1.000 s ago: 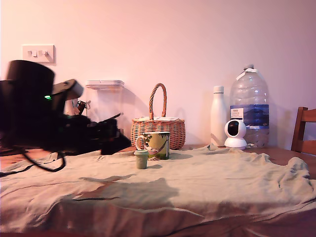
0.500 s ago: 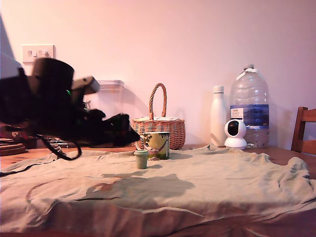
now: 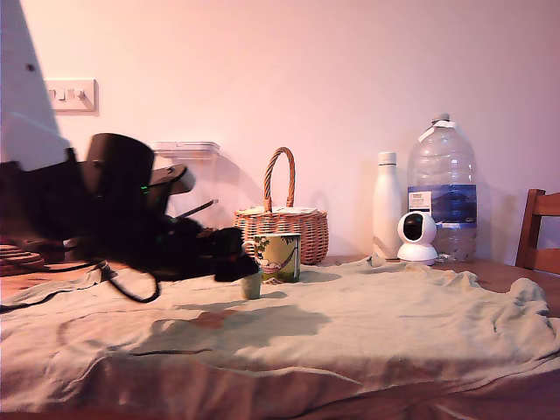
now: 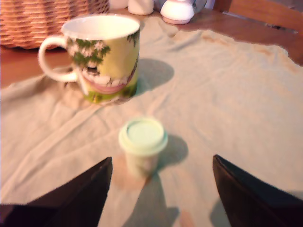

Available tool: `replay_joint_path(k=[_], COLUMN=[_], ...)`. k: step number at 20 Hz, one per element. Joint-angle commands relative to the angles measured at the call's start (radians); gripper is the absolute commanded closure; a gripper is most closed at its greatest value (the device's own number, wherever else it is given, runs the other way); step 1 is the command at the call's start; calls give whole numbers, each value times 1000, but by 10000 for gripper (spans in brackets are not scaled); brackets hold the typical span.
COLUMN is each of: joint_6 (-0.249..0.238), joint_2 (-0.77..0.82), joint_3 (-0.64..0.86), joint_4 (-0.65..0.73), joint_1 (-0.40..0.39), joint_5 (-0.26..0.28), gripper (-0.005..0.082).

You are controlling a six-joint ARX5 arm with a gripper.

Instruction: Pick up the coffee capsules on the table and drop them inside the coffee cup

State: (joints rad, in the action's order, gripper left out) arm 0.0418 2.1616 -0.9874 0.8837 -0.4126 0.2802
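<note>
Since the earlier frames the arm has travelled toward the exterior view's right and dropped lower; its dark front end, previously short of the capsule, now reaches it.

Exterior view, left to right. Wall switch plate (image 3: 72,94) high on the wall. Arm body, black, with trailing cable, fills the left side above the cloth. A clear lidded container (image 3: 185,150) stands behind it, partly hidden by the arm. Claw (image 3: 238,265) sits low over the surface (image 3: 367,324), its tip overlapping the coffee capsule (image 3: 252,284) in this view; whether it touches cannot be told here. The capsule stands upright on the olive-beige cloth, just beside and in front of the coffee cup (image 3: 279,255). Wicker basket (image 3: 282,224) with tall handle stands behind the cup, near it. Further right, well apart: white bottle (image 3: 387,206), small white camera (image 3: 417,238), large water jug (image 3: 443,184), and a wooden chair back (image 3: 539,229) at the edge.

Wrist view. Claw (image 4: 162,189) fingers spread wide apart, nothing between the pads; both dark fingers (image 4: 80,189) lie either side of the capsule (image 4: 142,144), apart from it. Capsule upright, pale lid up, not yet gripped. Cup (image 4: 102,56) stands beyond it, handle toward the basket (image 4: 45,19) side, mouth unobstructed. Cloth between capsule and cup is wrinkled. The base of the camera (image 4: 177,12) shows beyond the cup.
</note>
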Motion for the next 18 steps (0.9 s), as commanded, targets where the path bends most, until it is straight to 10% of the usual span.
replay_joint_path(k=[1, 18], joint_6=[-8, -7], joint_2=[47, 135], joint_3=[-18, -196], joint_4=[-17, -190], joint_1=[-6, -4], joint_5=[4, 27], gripper=[153, 154])
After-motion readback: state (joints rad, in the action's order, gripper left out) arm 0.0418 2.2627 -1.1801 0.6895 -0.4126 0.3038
